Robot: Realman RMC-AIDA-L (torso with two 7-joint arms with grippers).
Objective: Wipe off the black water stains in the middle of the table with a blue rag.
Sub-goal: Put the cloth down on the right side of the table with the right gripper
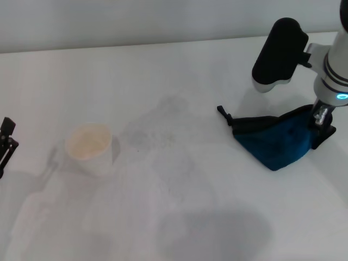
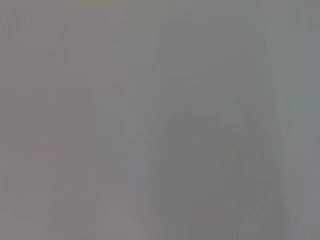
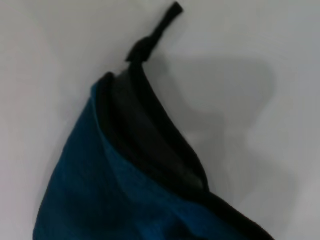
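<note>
Your blue rag (image 1: 280, 142) lies bunched at right of centre on the tabletop (image 1: 179, 217); the right gripper (image 1: 321, 126) pinches its far-right edge, jaws closed. Drag it flat leftward toward the faint smudges (image 1: 160, 133) at centre. The left gripper (image 1: 5, 142) idles at the left edge; jaw state unclear.

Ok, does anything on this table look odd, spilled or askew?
A dark shadow shows on the near middle of the table; faint grey smudges mark the middle of the table. The blue rag lies bunched and pulled up at one corner by the right gripper. The paper cup stands upright.
</note>
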